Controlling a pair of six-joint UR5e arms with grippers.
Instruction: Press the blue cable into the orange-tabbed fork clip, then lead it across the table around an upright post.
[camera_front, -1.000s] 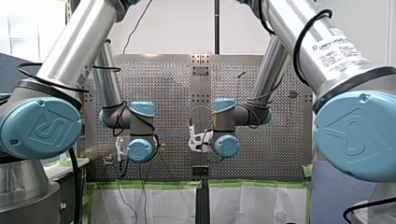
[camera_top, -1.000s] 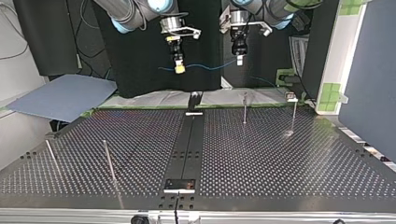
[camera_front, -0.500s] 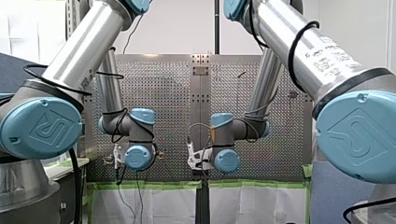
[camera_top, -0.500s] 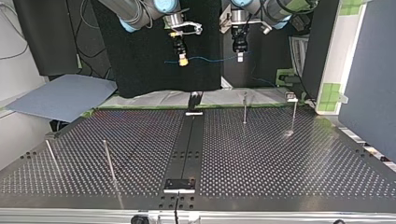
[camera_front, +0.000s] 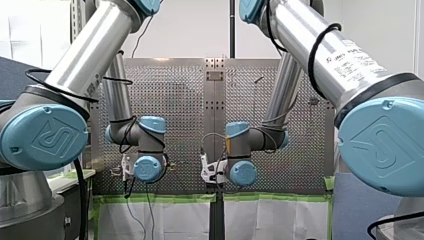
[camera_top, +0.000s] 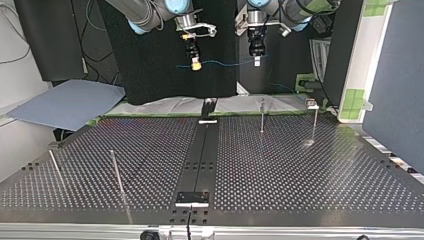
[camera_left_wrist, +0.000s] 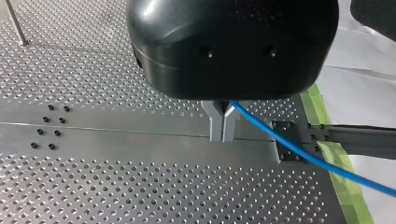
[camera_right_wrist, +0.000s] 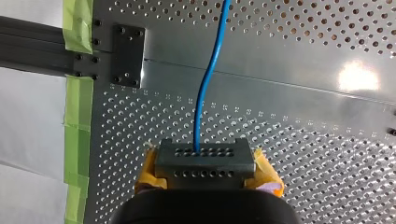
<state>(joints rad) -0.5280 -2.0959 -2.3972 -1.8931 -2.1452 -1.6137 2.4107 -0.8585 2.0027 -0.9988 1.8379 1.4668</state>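
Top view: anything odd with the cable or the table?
Nothing stands out. The blue cable runs in one smooth span, without kinks, between my right gripper and my left gripper, both shut on it, in the air above the table.

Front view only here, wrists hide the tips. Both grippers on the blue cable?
Observer: Yes. Left wrist view shows the left gripper shut on the blue cable.
Operator: Right one?
Observer: Right wrist view: the cable runs into the right gripper between its yellow pads.
Operator: Slack?
Observer: Top view: shallow span between both grippers, in the air over the table's arm-side edge, touching none of the upright posts.
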